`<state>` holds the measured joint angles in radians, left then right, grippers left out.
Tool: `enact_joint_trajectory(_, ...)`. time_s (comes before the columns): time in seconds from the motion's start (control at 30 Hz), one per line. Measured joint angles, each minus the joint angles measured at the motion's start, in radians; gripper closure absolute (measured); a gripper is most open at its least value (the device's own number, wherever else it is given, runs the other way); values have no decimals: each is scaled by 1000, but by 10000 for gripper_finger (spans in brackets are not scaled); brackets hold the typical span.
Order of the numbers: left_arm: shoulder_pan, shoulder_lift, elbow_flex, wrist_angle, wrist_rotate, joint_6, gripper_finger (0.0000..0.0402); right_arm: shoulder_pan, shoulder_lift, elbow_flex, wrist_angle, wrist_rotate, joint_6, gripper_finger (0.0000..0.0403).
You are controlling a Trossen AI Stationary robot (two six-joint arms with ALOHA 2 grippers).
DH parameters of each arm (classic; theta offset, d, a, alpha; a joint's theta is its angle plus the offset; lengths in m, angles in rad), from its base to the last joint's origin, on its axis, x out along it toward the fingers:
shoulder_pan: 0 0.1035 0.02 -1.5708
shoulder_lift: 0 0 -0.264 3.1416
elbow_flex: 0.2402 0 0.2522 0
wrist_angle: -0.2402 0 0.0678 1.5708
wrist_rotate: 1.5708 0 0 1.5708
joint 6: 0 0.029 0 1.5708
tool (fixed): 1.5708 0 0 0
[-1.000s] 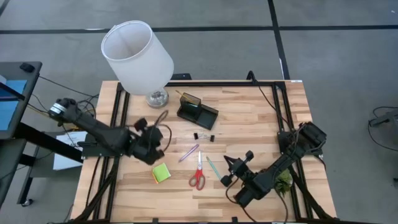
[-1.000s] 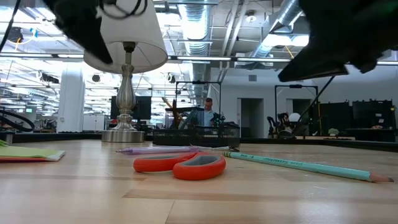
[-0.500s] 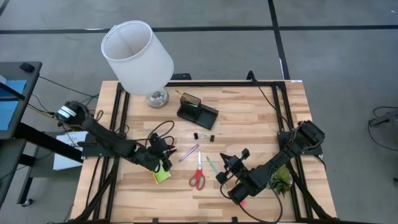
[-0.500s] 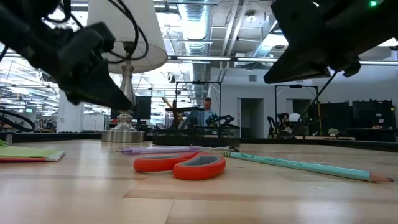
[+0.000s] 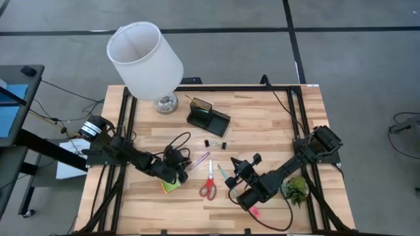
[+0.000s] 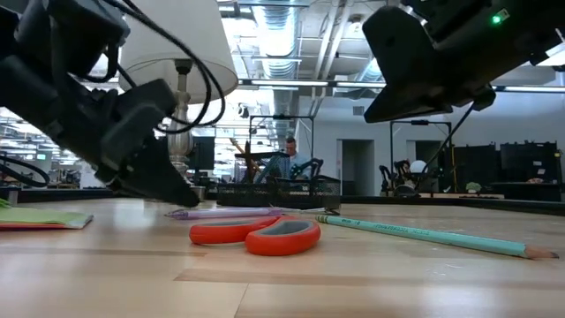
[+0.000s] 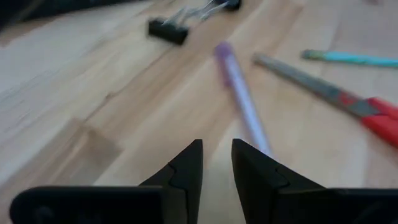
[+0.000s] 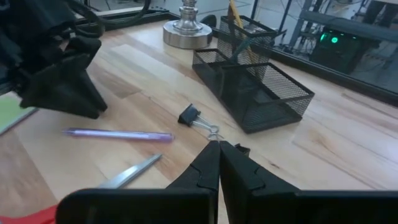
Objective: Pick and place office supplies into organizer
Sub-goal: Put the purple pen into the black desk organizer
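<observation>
From overhead I can't see most of the sticky pad (image 5: pixel 169 187): the left gripper (image 5: pixel 182 176) covers it, leaving a green corner. In the left wrist view the purple pen (image 7: pixel 239 107) near that gripper is blurred, and the scissors (image 7: pixel 348 103) run off the edge. The clips (image 5: pixel 214 143) beside the organizer (image 5: pixel 208 117) are small overhead, but I can count two. The low view cuts off both arms above.

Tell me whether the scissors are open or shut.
Shut: the scissors lie flat on the table, red handles together, blades forming one line.
</observation>
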<state>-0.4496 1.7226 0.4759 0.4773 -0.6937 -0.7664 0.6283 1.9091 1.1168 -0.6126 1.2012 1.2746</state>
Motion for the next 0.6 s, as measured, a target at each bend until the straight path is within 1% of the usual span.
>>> enact_joint_trajectory(0.07,0,-1,2,41,14,28,325,-4,0,0,-1,-4,-1,400)
enact_joint_trajectory(0.17,0,-3,1,65,2,50,325,-10,0,0,-2,-6,-1,400)
enact_joint_trajectory(0.43,3,-4,1,90,24,56,325,-11,0,0,-2,-8,-2,400)
enact_joint_trajectory(0.6,3,-4,1,115,25,90,325,-11,0,0,1,-8,-1,400)
